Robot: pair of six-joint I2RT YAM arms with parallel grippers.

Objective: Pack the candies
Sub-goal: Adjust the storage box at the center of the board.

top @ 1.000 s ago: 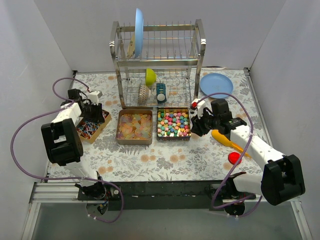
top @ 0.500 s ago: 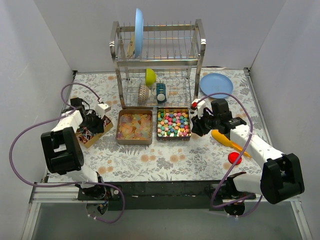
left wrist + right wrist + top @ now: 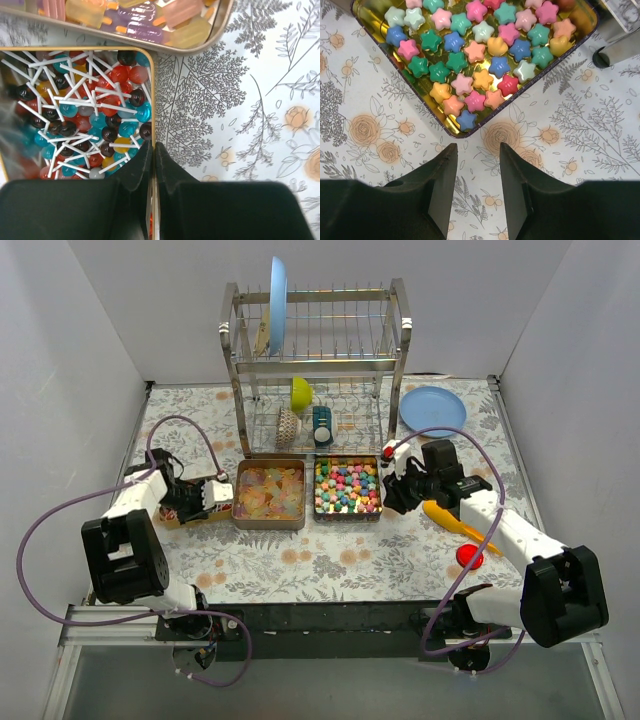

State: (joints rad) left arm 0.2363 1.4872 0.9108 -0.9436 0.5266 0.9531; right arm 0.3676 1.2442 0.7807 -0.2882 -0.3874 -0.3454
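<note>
Left gripper (image 3: 154,148): pressed together on the near wall of the shallow gold-rimmed metal tin (image 3: 151,95). The red, blue and dark white-stick candies (image 3: 100,112) lie behind it, and the silver tray of pale jellies (image 3: 222,22) is just beside it.
Right gripper (image 3: 477,150): spread and empty, just off the near corner of the dark-rimmed tin (image 3: 462,133) of the star-shaped candies (image 3: 472,52).

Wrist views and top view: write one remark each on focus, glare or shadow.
Left wrist: the lollipops are crisp, but the lollipop tin goes dim and smeary leftward; right wrist: the star candies carry white highlights, the right gripper is a dark mass; top external: even light, soft shadows, glints on the dish rack.
</note>
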